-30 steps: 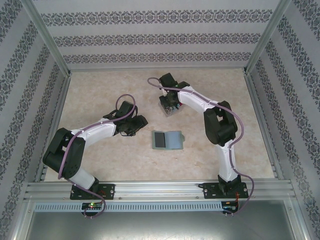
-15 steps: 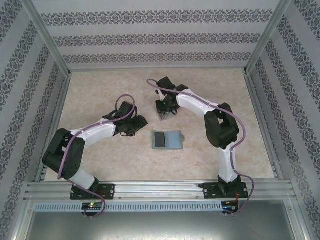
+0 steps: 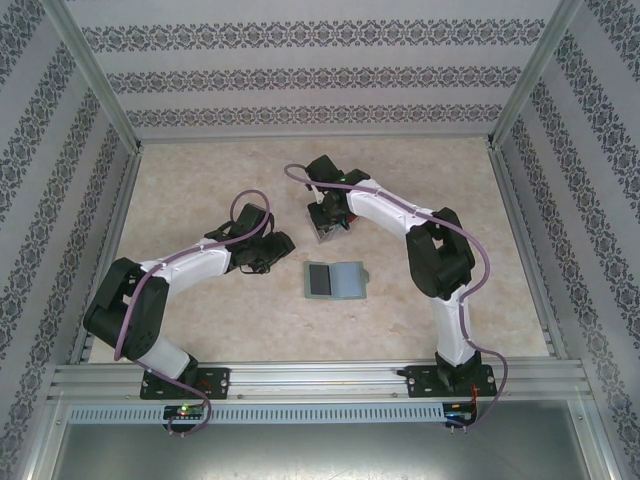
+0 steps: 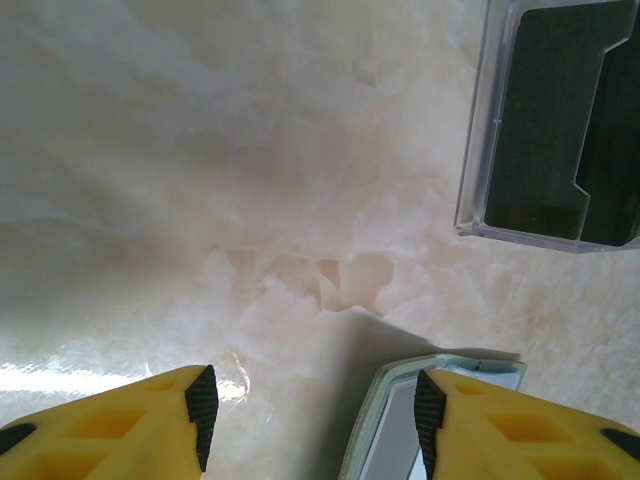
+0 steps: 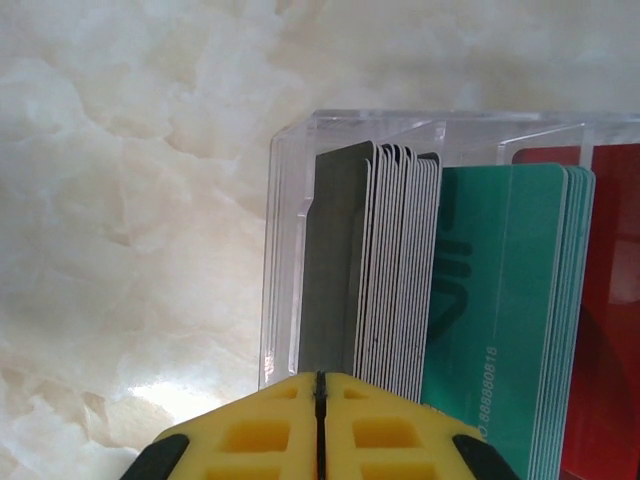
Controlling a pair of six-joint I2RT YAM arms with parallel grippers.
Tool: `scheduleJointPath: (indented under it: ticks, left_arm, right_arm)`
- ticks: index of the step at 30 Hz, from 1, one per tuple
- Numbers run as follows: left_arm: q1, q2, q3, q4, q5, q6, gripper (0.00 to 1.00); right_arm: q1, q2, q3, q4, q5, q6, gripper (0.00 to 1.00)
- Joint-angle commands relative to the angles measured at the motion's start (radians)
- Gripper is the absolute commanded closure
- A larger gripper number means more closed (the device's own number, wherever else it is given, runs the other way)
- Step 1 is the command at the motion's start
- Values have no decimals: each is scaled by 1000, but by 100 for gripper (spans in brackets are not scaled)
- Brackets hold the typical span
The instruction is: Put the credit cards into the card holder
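- While the left gripper hovers low just beside the card holder, its jaws are spread wide and empty. It seems placed there to steady the wallet when a card arrives.
- One card holder lies opened flat on the table, between the two arms, with both halves facing up so a pocket can be reached.
- One clear tray near the holder keeps the credit cards upright in three stacks: dark grey, teal and red. Their edges are too fine to count singly.
- The right gripper hangs over the grey stack, fingers pressed together with no gap. I cannot tell whether they pinch a card.
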Motion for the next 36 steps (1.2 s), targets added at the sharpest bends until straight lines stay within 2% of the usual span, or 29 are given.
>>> scheduleJointPath:
  ticks: [1, 3, 5, 7, 10, 17, 24, 36]
  left_arm:
    - [13, -20, -11, 11, -12, -13, 43]
    - [12, -17, -10, 10, -10, -12, 43]
    - [12, -15, -9, 7, -10, -10, 43]
    - [13, -16, -10, 9, -11, -9, 43]
    - [13, -13, -11, 10, -10, -12, 43]
    - [12, -18, -10, 7, -25, -13, 43]
    - [14, -17, -10, 5, -25, -9, 43]
    - [20, -10, -1, 23, -15, -2, 40]
  right_arm:
    - [-7, 21, 32, -27, -3, -10, 92]
    - [-10, 27, 39, -31, -1, -11, 91]
    - [-10, 34, 46, -39, 11, -13, 83]
    - [-11, 18, 40, -29, 32, -14, 81]
    - [-5, 4, 42, -20, 93, -39, 66]
    - [1, 62, 91, -49, 209, -103, 63]
    - [17, 101, 131, -63, 204, -127, 59]
    - [39, 179, 167, -95, 318, -148, 58]
